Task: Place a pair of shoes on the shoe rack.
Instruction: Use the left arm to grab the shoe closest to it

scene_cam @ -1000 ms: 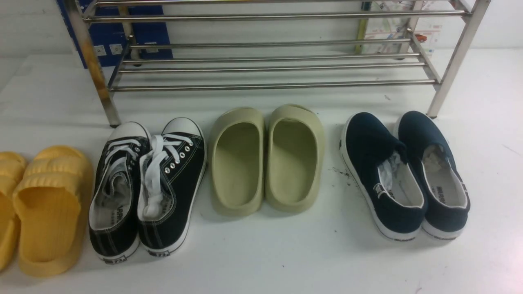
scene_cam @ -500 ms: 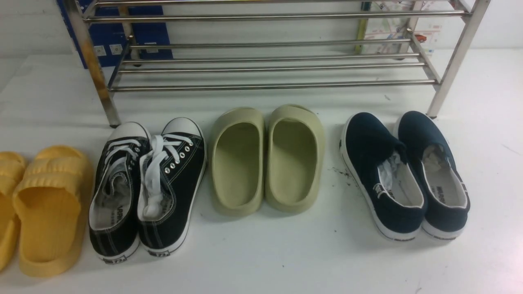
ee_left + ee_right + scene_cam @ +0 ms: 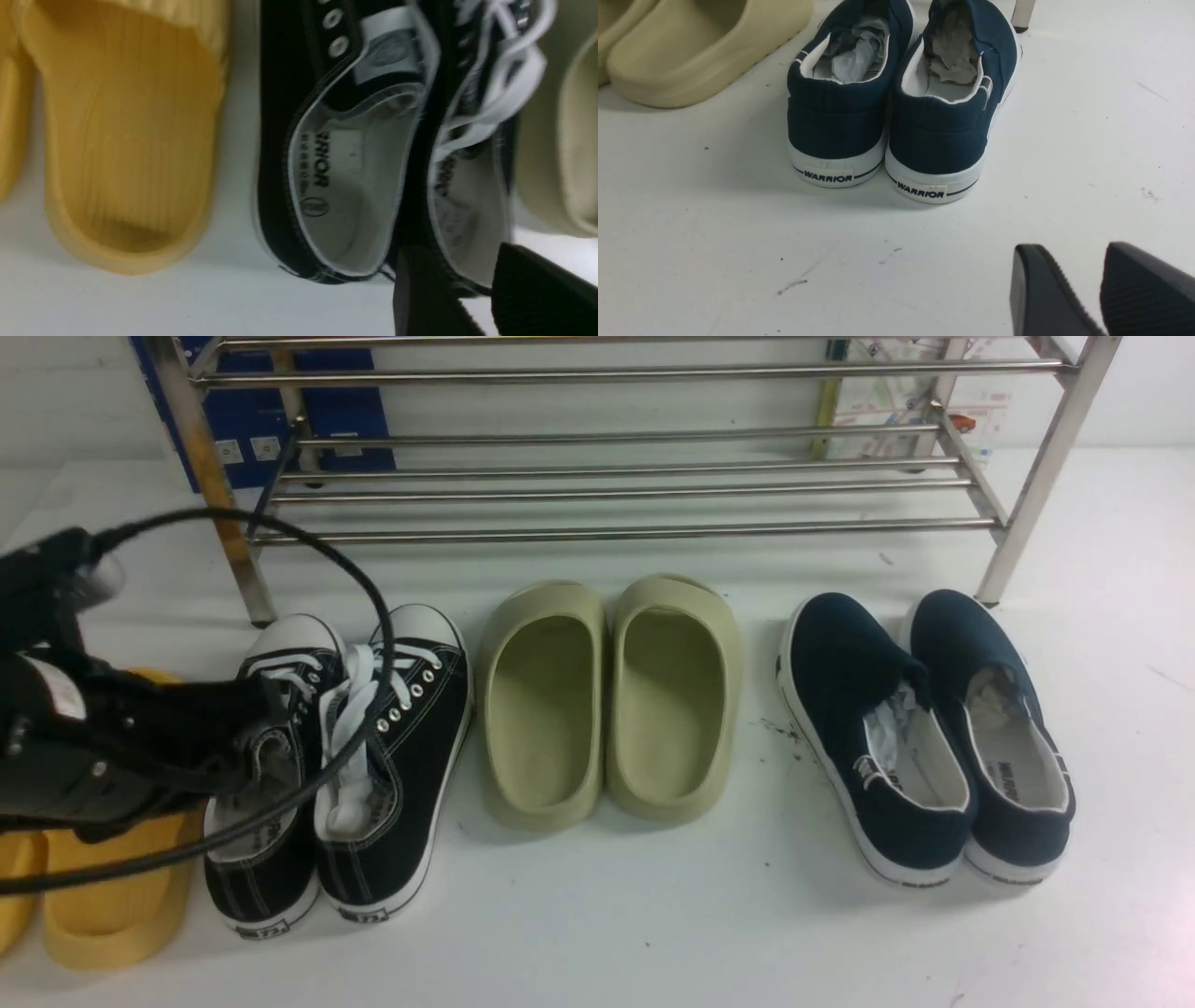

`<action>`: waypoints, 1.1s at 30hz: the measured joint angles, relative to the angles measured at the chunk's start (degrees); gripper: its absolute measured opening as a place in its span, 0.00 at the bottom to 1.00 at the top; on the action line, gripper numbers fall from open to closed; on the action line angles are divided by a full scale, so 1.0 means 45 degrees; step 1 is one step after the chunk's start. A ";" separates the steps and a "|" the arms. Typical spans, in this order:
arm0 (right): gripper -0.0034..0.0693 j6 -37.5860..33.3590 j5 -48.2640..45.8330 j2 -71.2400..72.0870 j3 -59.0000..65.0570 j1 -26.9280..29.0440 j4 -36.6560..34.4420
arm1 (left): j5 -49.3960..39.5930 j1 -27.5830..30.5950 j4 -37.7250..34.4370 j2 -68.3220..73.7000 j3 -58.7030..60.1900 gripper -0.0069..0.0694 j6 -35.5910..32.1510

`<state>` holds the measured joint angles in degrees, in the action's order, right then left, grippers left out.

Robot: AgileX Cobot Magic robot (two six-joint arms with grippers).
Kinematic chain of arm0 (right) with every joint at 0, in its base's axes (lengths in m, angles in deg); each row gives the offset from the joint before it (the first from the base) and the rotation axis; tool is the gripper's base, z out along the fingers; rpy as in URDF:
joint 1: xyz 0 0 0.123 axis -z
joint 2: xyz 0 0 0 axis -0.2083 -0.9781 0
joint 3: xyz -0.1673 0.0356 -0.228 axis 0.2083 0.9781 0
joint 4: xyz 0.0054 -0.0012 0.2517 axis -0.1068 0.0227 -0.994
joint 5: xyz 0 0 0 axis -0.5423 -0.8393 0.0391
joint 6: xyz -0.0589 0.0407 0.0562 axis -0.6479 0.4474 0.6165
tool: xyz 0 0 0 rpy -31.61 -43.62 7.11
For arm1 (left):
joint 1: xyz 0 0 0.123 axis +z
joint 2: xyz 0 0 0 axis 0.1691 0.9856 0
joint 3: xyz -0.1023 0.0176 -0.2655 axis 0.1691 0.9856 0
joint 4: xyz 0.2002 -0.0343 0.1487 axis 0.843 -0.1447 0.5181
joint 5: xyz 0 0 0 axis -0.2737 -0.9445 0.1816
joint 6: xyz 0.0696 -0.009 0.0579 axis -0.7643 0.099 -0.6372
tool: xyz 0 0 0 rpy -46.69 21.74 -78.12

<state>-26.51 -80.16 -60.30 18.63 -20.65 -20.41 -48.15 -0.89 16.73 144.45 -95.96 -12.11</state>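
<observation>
Two black sneakers (image 3: 401,775) sit side by side at lower left, so the left jaws, spread and empty, hang over them, maybe to grab both.

The white table (image 3: 653,933) carries a row of four pairs: yellow slippers (image 3: 112,915), black sneakers (image 3: 406,775), olive slippers (image 3: 611,709), navy slip-ons (image 3: 924,756), all toes toward the steel rack (image 3: 607,532) standing on it behind them
</observation>
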 joint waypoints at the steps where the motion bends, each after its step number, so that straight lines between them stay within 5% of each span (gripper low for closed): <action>1: 0.37 0.0000 0.0000 0.0000 0.0000 0.0000 0.0000 | -0.0025 0.0000 0.0214 0.0354 0.0000 0.41 0.0232; 10: 0.38 0.0000 0.0000 0.0000 0.0000 0.0000 0.0000 | 0.0243 0.0000 0.2773 0.2794 -0.0039 0.61 0.1830; 16: 0.38 0.0000 0.0000 0.0000 0.0000 0.0000 0.0000 | 0.1216 0.0000 0.3139 0.4270 -0.0104 0.62 0.1863; 19: 0.38 0.0000 0.0000 0.0000 0.0000 0.0000 0.0000 | 0.1623 0.0000 0.3330 0.4993 -0.0130 0.50 0.1923; 25: 0.38 0.0000 0.0000 0.0000 0.0000 0.0000 0.0033 | 0.0887 0.0040 0.3843 0.5076 -0.0384 0.07 0.2152; 33: 0.38 0.0000 0.0000 0.0000 0.0000 0.0000 0.0033 | -0.0382 0.0040 0.3171 0.2481 -0.0532 0.07 0.1242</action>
<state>-26.51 -80.16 -60.30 18.63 -20.65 -20.26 -49.87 -0.71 31.00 155.61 -98.36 -6.52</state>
